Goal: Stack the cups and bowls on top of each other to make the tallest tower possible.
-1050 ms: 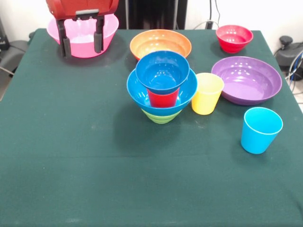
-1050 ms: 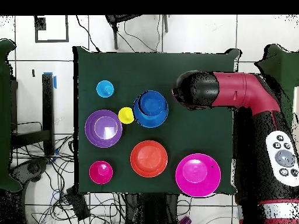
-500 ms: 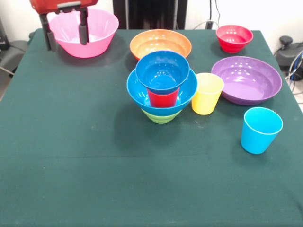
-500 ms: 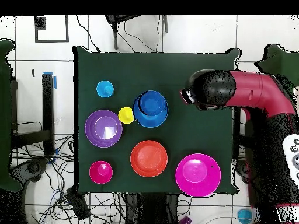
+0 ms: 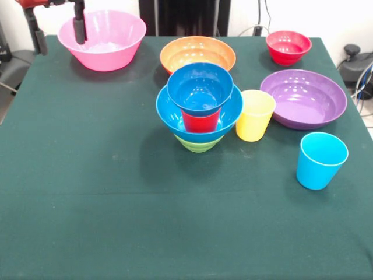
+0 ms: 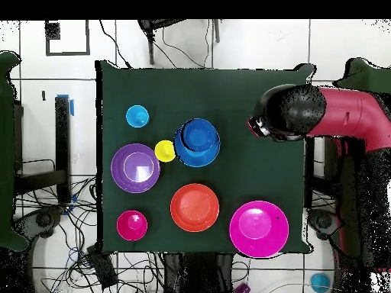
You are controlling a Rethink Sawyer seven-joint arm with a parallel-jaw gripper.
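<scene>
Tower (image 5: 200, 108) at desk (image 5: 116, 204) centre has 4 pcs: green bowl, large blue bowl, red cup, small blue bowl. Sky-blue cup (image 5: 320, 160), yellow cup (image 5: 254, 115) & other bowls remain loose. Tool (image 5: 56, 26) open, empty, beside pink bowl (image 5: 108, 38).

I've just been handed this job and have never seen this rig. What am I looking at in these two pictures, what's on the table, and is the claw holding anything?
The machine is one red and black robot arm with a claw at its end. One picture looks across the green table toward the robot; the other looks straight down and is turned half round against it.

In the front view the claw shows at the top left corner, fingers apart and empty, in front of the pink bowl.

Mid-table stands the tower: a green bowl at the bottom, a large blue bowl, a red cup, and a small blue bowl on top.

Loose around it are the yellow cup right beside the tower, the sky-blue cup, the purple bowl, the orange bowl and the small red bowl.
</scene>
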